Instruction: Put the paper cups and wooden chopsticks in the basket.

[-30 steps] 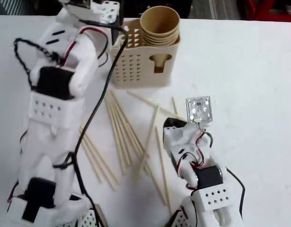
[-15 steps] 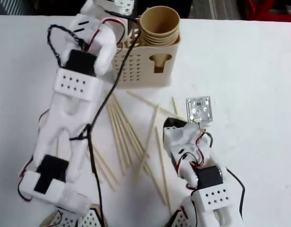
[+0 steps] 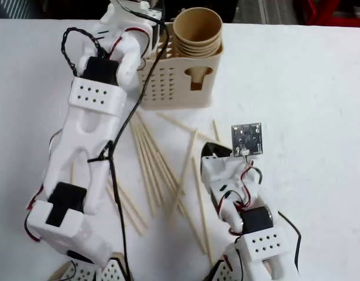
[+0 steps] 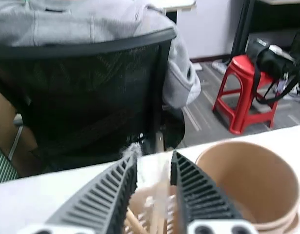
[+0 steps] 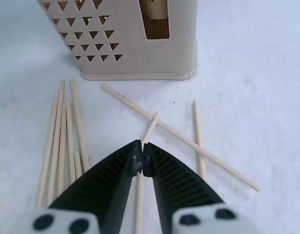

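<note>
Left tool: open around a wooden chopstick — above the basket;
Right tool: clenched, tips meeting — low over loose chopsticks on the bench;
Paper cups: stacked in the basket

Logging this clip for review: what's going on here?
The left end effector hangs over the basket, beside the stacked paper cups already inside it. The right end effector sits low with its tips closed, over one of the wooden chopsticks scattered on the table.
</note>
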Available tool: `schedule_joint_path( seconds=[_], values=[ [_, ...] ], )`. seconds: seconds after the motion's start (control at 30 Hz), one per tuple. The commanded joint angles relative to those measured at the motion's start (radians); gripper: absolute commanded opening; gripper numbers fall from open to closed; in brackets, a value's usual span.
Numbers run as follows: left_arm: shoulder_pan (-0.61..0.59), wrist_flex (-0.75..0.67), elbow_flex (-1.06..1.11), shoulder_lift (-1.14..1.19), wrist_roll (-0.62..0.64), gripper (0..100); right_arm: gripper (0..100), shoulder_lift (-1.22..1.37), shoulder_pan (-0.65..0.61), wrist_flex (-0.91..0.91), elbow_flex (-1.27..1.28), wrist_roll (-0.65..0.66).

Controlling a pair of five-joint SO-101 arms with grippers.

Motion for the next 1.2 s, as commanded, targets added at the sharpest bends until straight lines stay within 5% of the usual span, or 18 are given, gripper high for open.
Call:
schedule_joint_path(
  seconds=[0.0,0.43,0.63,1.17],
  values=[
    [-0.01,0.046,-0.043,-0.068,0.008,14,1.8,-0.013,0.008,-0.022,-0.008,0.0],
    [-0.01,0.39,-0.038,-0.361,0.005,14,1.8,-0.013,0.008,-0.022,-0.006,0.0],
    [-0.012,0.612,-0.037,-0.421,-0.123,14,1.8,-0.013,0.008,-0.022,-0.005,0.0],
    [-0.209,1.089,-0.038,-0.426,-0.12,19,1.8,-0.013,0.01,-0.018,-0.003,0.0]
  ],
)
